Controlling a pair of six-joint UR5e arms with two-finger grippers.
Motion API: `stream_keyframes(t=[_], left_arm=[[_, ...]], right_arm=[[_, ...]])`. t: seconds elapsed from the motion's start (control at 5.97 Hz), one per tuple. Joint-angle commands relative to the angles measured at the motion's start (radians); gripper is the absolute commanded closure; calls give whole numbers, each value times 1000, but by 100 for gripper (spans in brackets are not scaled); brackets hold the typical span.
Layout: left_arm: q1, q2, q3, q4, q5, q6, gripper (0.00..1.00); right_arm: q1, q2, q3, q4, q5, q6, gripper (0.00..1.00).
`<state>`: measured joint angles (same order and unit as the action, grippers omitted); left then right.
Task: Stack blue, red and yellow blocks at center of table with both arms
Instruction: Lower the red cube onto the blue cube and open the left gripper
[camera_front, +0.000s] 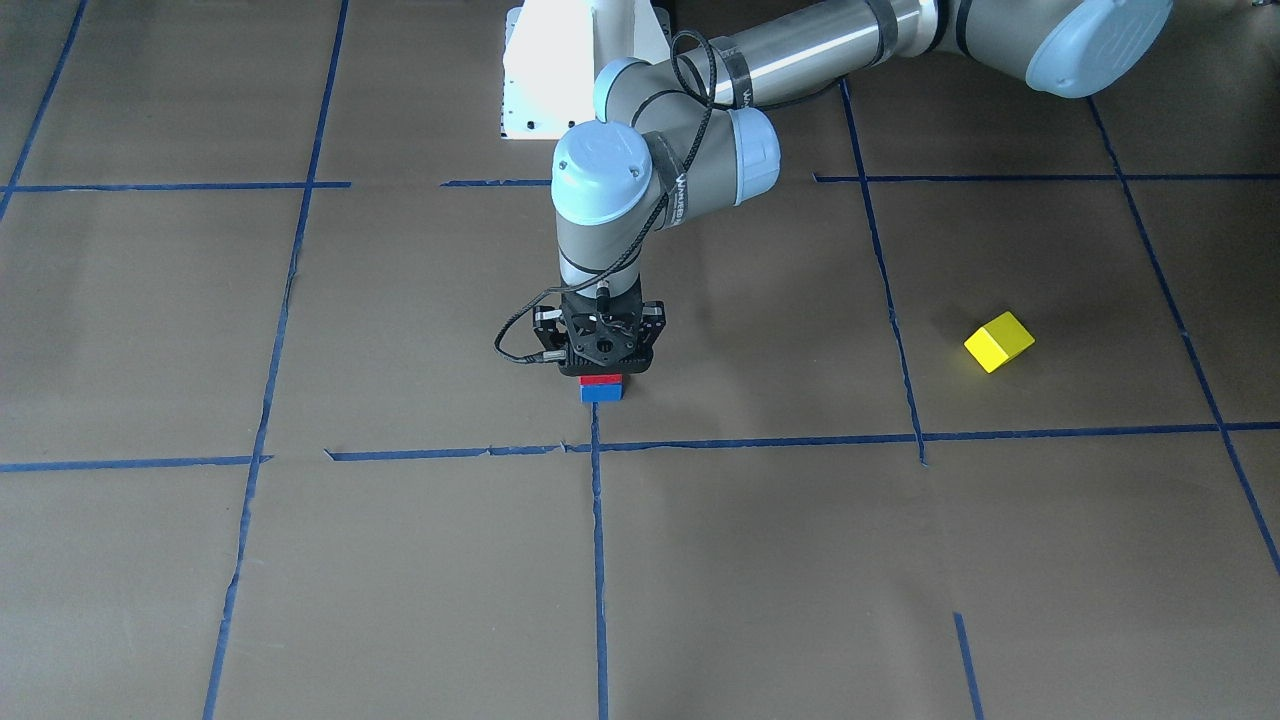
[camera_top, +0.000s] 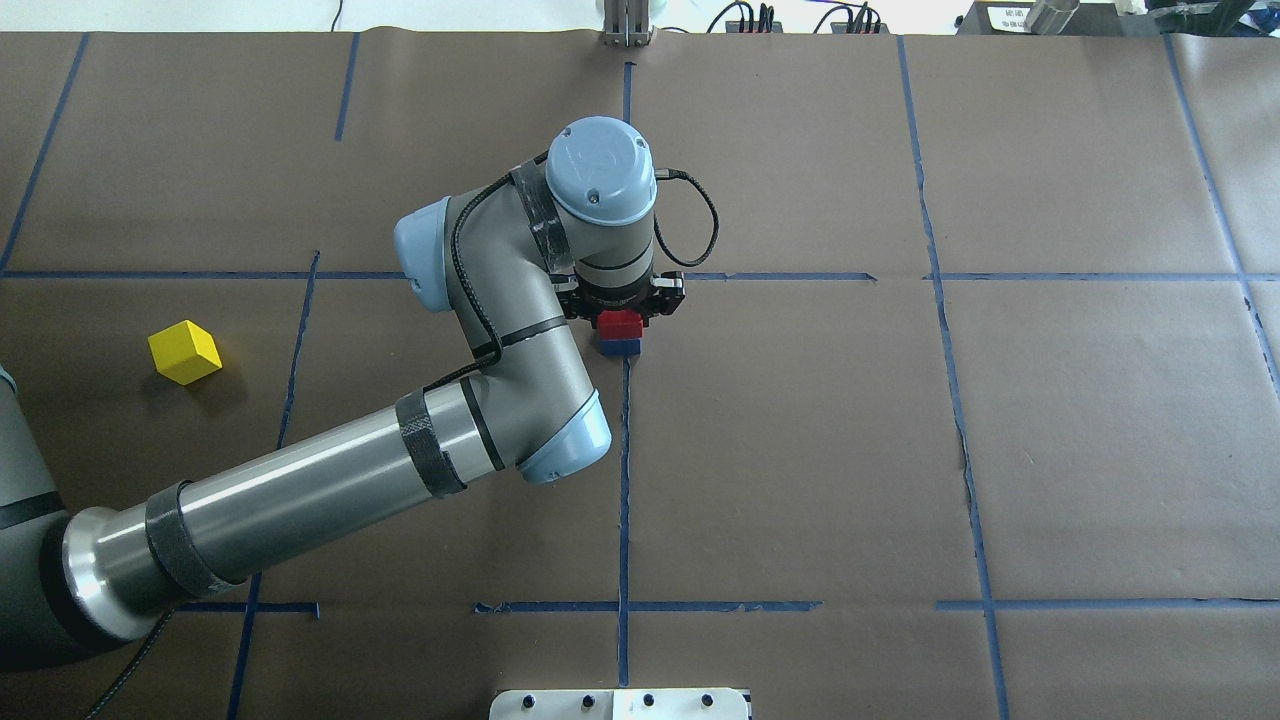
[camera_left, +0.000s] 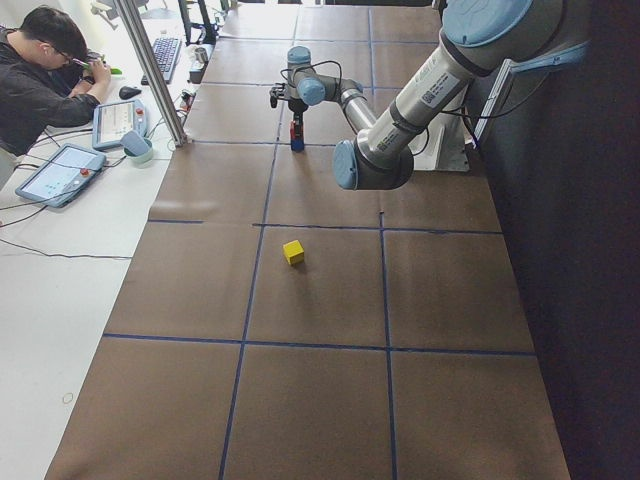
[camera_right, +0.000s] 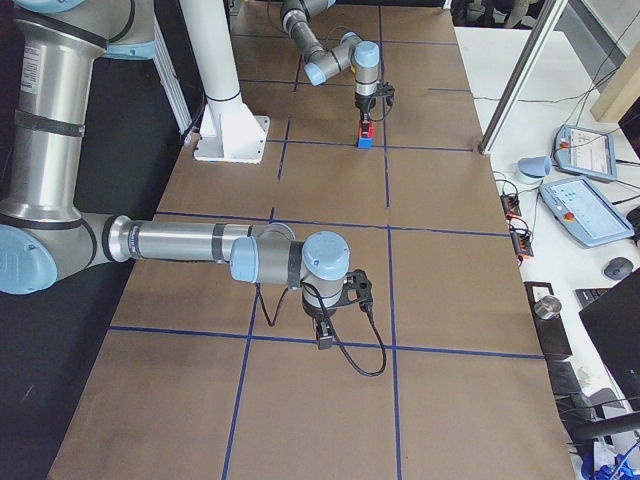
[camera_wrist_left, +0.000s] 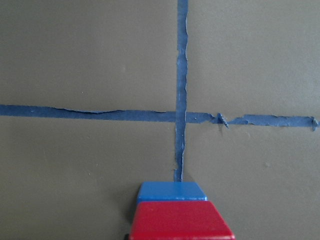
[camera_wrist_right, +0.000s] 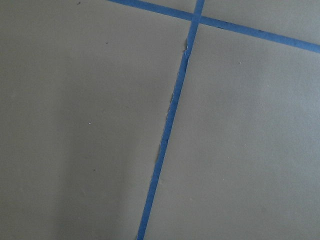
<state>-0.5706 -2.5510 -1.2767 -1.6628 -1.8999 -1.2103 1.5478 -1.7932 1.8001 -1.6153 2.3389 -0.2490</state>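
Front-facing view: red block (camera_front: 601, 380) sits squarely on blue block (camera_front: 601, 394), just below centre of frame, at the top end of a tape line (camera_front: 597, 520) on the table (camera_front: 400, 560). Left gripper (camera_front: 600, 366) is directly over the pair, pointing straight down, and covers the upper part of the red block. Jaws straddle red; cannot tell whether they press on it or stand clear. Left wrist view: red over blue at bottom edge, tape crossing (camera_wrist_left: 181, 116) beyond. Yellow block (camera_front: 998, 341) lies alone at right of frame, well apart from the pair, turned at an angle to the grid. Right gripper (camera_right: 325, 338) shows only in the right side view, low over the paper, lower centre; jaw state cannot be told.
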Motion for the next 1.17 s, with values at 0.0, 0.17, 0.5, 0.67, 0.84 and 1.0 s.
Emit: stream_keyframes(t=[0.0,0.17,0.5,0.67,0.84,1.0], left_arm=[[0,0,0,0,-1,0,61],[0,0,0,0,-1,2,49],[0,3,-1,-2,-1,2,29],[0,6,-1,-14,-1,3,25],[-5,5,-7,-17,-1,5,20],[-20,2,-25,-14,-25,5,0]], right_arm=[[0,0,2,0,0,-1,0],[0,0,2,0,0,-1,0],[0,0,1,0,-1,-1,0],[0,0,-1,0,-1,-1,0],[0,0,-1,0,-1,-3,0],[0,0,-2,0,-1,-4,0]])
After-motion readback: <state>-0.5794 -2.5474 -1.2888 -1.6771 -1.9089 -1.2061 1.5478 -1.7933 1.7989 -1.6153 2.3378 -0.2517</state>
